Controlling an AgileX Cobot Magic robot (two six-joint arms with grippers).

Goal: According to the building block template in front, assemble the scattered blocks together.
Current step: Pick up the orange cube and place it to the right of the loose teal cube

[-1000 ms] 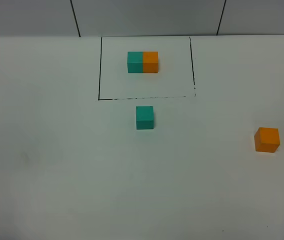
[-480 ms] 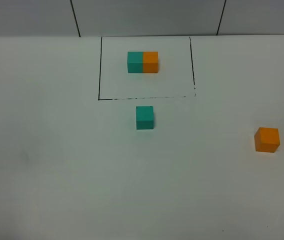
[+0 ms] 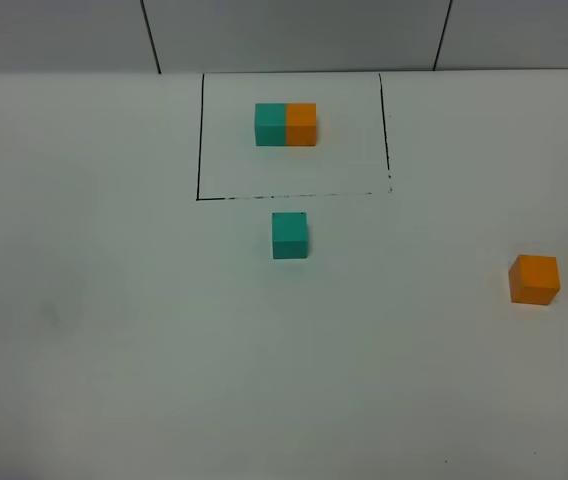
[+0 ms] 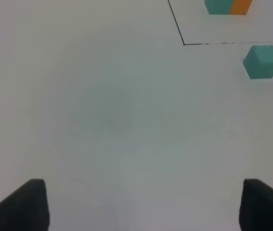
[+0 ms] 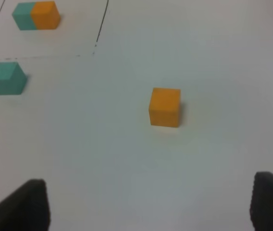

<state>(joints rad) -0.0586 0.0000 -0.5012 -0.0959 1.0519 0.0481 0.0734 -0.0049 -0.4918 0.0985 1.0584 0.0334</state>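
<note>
The template (image 3: 285,124), a teal cube and an orange cube joined side by side, sits inside a thin black-lined rectangle (image 3: 199,140) at the back of the white table. A loose teal cube (image 3: 289,235) rests just in front of the rectangle's near line. A loose orange cube (image 3: 534,279) lies far to the right. No gripper shows in the exterior high view. The left gripper (image 4: 141,204) is open and empty, with the teal cube (image 4: 262,61) well ahead of it. The right gripper (image 5: 148,207) is open and empty, with the orange cube (image 5: 165,107) ahead between its fingers' line.
The white table (image 3: 164,350) meets a grey wall with dark seams (image 3: 150,35) at the back. The right wrist view also shows the teal cube (image 5: 6,77) and the template (image 5: 35,15).
</note>
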